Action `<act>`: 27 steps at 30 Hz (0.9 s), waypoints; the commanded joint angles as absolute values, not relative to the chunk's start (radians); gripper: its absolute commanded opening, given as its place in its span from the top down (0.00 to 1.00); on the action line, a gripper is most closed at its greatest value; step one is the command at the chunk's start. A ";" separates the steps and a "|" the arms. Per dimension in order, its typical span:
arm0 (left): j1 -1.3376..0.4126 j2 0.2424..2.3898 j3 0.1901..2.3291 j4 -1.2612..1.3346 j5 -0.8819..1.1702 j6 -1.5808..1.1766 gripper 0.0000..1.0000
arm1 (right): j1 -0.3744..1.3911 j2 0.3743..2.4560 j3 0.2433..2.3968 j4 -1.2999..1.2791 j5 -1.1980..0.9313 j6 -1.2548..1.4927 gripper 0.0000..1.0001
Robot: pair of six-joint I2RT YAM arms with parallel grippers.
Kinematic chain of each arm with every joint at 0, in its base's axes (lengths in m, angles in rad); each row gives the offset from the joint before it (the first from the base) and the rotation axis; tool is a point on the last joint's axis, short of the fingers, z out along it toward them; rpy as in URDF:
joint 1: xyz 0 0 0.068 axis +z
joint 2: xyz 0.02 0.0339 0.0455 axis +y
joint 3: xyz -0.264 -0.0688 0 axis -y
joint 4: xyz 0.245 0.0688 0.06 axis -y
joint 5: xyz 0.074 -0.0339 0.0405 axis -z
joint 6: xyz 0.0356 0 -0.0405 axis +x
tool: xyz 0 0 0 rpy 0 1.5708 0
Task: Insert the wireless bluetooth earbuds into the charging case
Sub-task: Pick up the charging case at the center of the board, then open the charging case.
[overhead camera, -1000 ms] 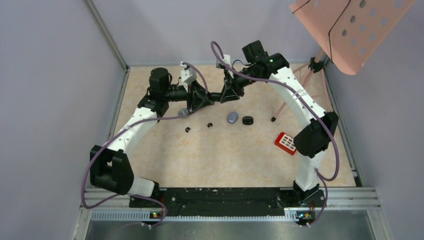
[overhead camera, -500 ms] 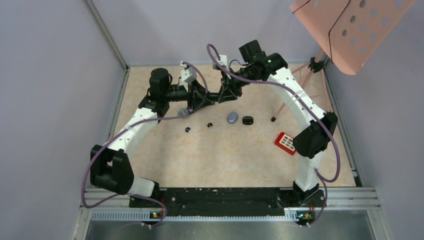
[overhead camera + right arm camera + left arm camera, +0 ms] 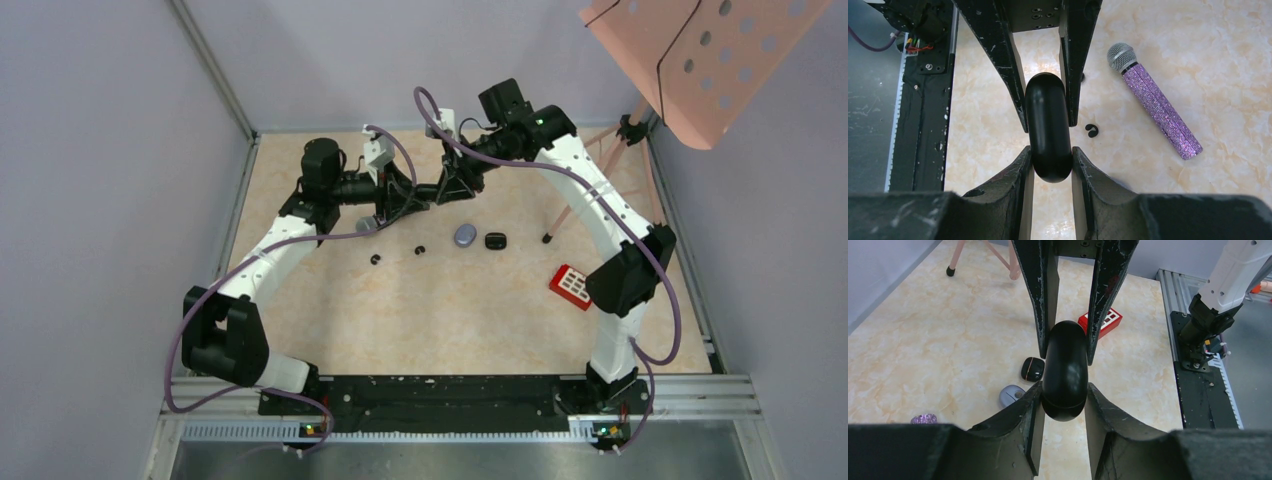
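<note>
A glossy black oval charging case (image 3: 1064,371) hangs above the table, held end to end between both grippers, and also shows in the right wrist view (image 3: 1048,127). My left gripper (image 3: 1064,388) is closing on one end and my right gripper (image 3: 1050,150) is shut on the other. They meet at the back middle of the table, left gripper (image 3: 410,196) facing right gripper (image 3: 452,188). Two black earbuds (image 3: 376,260) (image 3: 419,249) lie on the table in front; one shows in the right wrist view (image 3: 1091,130). The lilac-pink earbuds are out of view.
A lilac oval case (image 3: 464,235) and a second black case (image 3: 495,240) lie side by side mid-table. A purple glitter microphone (image 3: 1153,100) lies under the left gripper. A red block (image 3: 572,286) sits right. A pink stand's legs (image 3: 590,190) stand at back right.
The right arm and its gripper have shifted slightly left and back. The left gripper is closing on the black case; the right stays shut on it.
</note>
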State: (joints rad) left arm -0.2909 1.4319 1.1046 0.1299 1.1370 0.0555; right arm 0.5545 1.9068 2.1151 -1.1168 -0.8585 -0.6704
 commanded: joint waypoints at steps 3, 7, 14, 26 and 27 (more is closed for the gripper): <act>-0.296 1.437 1.103 0.196 1.169 0.059 0.70 | 0.566 1.890 2.155 -1.094 -0.882 -0.674 0.81; -0.296 1.442 1.104 0.204 1.181 0.052 0.83 | 0.566 1.893 2.154 -1.091 -0.880 -0.675 0.76; -0.296 1.444 1.093 0.213 1.185 0.066 1.00 | 0.560 1.908 2.179 -1.080 -0.867 -0.583 0.45; -0.296 1.442 1.085 0.232 1.208 0.099 1.00 | 0.508 1.975 2.232 -1.038 -0.891 -0.418 0.45; -0.295 1.441 1.085 0.232 1.208 0.101 1.00 | 0.508 1.977 2.231 -1.034 -0.882 -0.416 0.45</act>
